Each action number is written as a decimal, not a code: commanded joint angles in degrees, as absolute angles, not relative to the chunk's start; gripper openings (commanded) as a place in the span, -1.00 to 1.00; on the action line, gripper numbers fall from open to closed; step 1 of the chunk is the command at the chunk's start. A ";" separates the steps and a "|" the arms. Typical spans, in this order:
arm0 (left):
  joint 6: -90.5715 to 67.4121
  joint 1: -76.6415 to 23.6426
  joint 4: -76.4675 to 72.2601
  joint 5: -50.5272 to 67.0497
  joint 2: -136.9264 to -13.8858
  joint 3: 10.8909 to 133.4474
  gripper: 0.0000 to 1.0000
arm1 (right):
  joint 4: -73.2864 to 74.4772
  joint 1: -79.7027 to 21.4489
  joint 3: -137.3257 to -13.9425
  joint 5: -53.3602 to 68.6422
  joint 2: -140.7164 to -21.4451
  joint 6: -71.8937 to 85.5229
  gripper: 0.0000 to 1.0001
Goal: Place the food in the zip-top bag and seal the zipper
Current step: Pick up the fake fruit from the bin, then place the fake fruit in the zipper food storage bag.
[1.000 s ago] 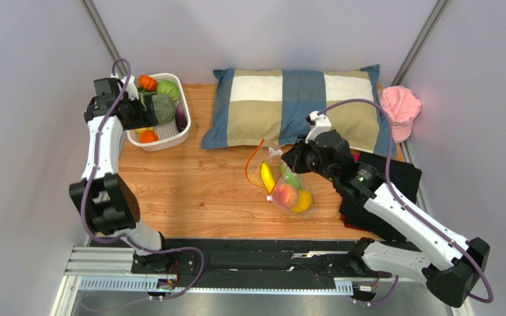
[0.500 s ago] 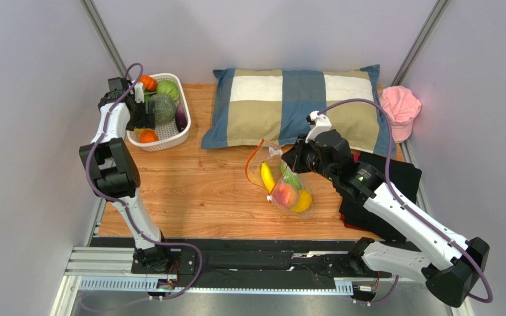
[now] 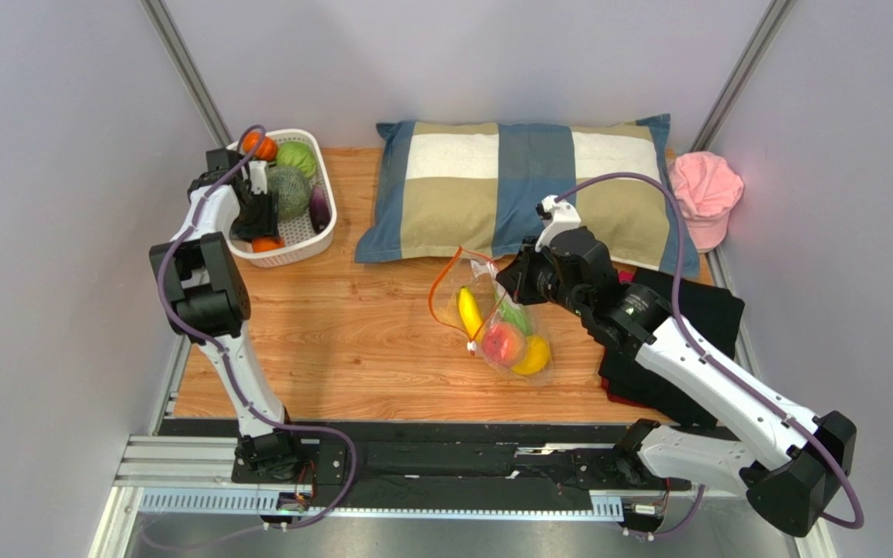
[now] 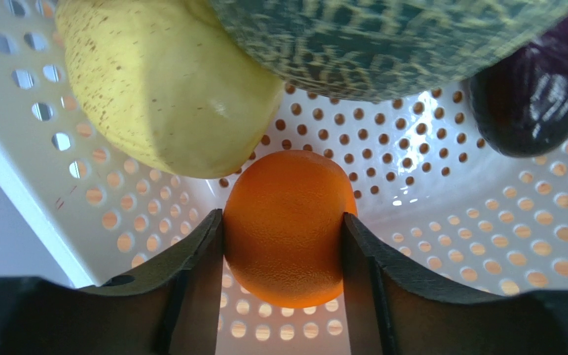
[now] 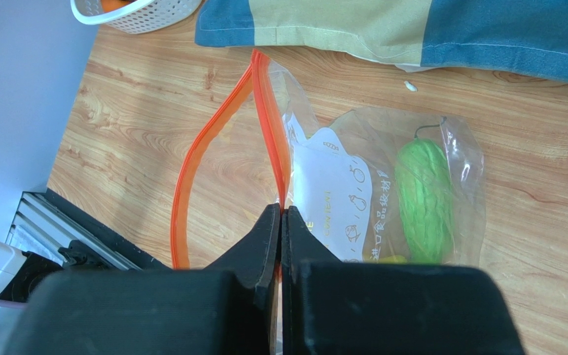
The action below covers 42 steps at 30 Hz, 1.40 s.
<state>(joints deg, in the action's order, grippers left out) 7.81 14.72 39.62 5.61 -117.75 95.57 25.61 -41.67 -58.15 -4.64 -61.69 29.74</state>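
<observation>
The clear zip-top bag lies on the wooden table, holding a yellow banana, a green fruit, a red-orange fruit and a yellow lemon. My right gripper is shut on one side of the orange-red zipper and holds the mouth open. The green fruit and the white label show through the plastic. My left gripper is down in the white basket, its fingers pressed on both sides of an orange round fruit. A tan pear lies beside it.
The white basket at the back left also holds a netted green melon, a purple eggplant, a green cabbage and another orange fruit. A checked pillow, a pink cap and a black cloth lie behind and to the right.
My left arm has moved down into the basket, and its fingers now sit on the orange fruit. The right gripper and the bag have barely moved.
</observation>
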 commanded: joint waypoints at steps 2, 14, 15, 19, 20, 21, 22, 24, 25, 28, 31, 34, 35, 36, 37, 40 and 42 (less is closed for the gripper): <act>7.47 13.97 36.65 8.96 -107.86 95.18 -0.24 | 23.38 -41.40 -59.15 -5.36 -62.31 28.56 -1.00; 0.35 -2.87 38.59 30.15 -80.89 92.03 -0.28 | 22.68 -40.78 -60.29 -4.05 -63.46 29.44 -1.00; -2.35 -7.60 37.71 30.32 -79.55 90.98 -0.28 | 22.59 -40.78 -60.38 -3.78 -63.54 29.62 -1.00; -8.69 -19.22 32.26 31.38 -75.33 83.17 -0.22 | 22.59 -40.52 -60.73 -2.64 -63.28 29.97 -1.00; -9.31 -21.42 31.39 31.12 -75.15 82.10 -0.22 | 22.59 -40.43 -60.73 -2.55 -63.11 30.14 -1.00; -10.36 -23.88 31.29 30.59 -75.15 81.22 -0.22 | 22.67 -40.43 -60.82 -2.46 -63.11 30.32 -1.00; -11.33 -27.65 30.85 30.15 -75.32 79.47 -0.23 | 22.59 -40.26 -60.91 -2.29 -62.93 30.50 -1.00; -13.35 -30.75 28.22 29.97 -76.63 77.70 -0.23 | 22.59 -40.17 -61.08 -2.02 -62.84 30.85 -1.00; -15.53 -33.28 27.43 29.80 -77.34 77.09 -0.22 | 22.59 -40.08 -61.17 -1.59 -62.75 31.28 -1.00; -18.44 -35.76 26.19 29.62 -81.99 78.91 -0.17 | 22.50 -40.08 -61.61 -0.88 -62.67 32.25 -1.00; -20.30 -36.47 27.15 28.22 -87.34 81.47 0.13 | 22.59 -39.99 -62.66 -0.88 -62.84 32.52 -1.00; -19.43 -35.07 29.88 27.07 -87.55 84.55 0.57 | 22.85 -39.90 -63.54 -0.79 -62.75 32.78 -1.00; -18.29 -33.85 29.01 27.24 -86.58 84.55 0.67 | 23.03 -39.73 -63.54 -0.88 -62.23 32.96 -1.00; -17.41 -33.32 28.31 27.51 -85.35 84.20 0.97 | 23.20 -39.47 -63.63 -0.88 -62.05 32.96 -1.00; -16.45 -32.53 27.52 27.68 -82.56 83.94 0.98 | 23.38 -39.29 -63.63 -0.79 -61.70 33.05 -1.00; -15.20 -26.83 27.77 30.48 -78.24 83.15 0.98 | 24.08 -38.32 -63.54 -0.88 -61.17 33.05 -1.00; -14.94 -19.74 28.91 30.15 -77.00 82.62 0.98 | 24.52 -37.19 -63.20 -0.79 -60.74 32.96 -1.00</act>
